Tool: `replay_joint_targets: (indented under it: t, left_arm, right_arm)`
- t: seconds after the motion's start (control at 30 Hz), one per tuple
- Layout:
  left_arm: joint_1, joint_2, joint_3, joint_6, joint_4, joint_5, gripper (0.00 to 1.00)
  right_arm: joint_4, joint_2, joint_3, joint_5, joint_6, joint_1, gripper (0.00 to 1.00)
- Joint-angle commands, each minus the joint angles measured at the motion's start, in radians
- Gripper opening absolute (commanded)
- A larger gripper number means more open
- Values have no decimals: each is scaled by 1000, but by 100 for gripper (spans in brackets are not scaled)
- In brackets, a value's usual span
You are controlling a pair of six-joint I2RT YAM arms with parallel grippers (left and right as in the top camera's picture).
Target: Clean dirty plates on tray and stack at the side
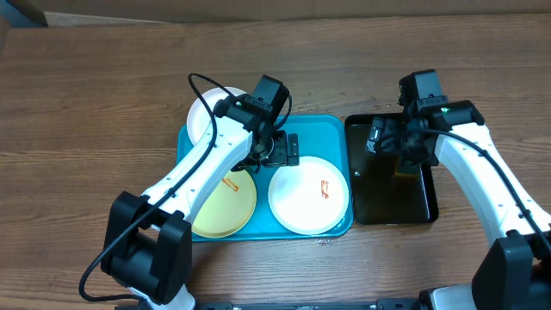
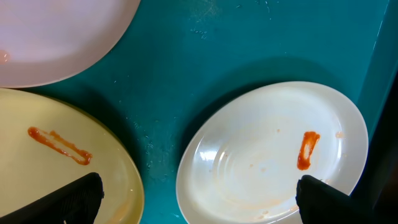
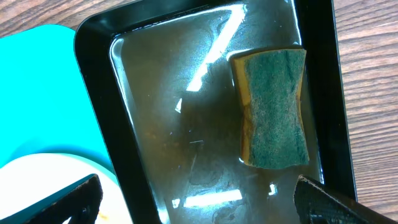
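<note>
The left end effector [image 1: 277, 150] hangs released, its jaws spread wide with nothing between them, over the middle of the turquoise tray [image 1: 331, 129]. Around it on the tray lie a pale yellow plate [image 1: 225, 205] with an orange streak at front left, a white plate [image 1: 308, 194] with a red smear at front right, and the other white plate [image 1: 205, 114] at the back left corner, partly under the arm. The right end effector [image 1: 376, 136] is likewise spread and empty above the black basin [image 1: 417, 202], where a green-topped sponge [image 3: 273, 109] lies. Tray and basin sit side by side on the wooden bench [image 1: 86, 103].

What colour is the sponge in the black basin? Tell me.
Green face over a yellow body; the sponge shows best in the right wrist view.
</note>
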Motion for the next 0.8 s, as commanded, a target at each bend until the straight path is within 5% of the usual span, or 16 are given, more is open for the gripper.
replay_joint_targets:
  t: [0.0, 0.47, 0.77]
  left_arm:
    - [-3, 14, -4, -10, 3, -7, 100]
    - [-3, 14, -4, -10, 3, -7, 100]
    - [-3, 14, -4, -10, 103, -2, 100]
  right_arm:
    - [10, 4, -6, 10, -11, -2, 100]
    - [-51, 3, 0, 10, -11, -2, 100]
    - [-268, -21, 218, 10, -10, -2, 73]
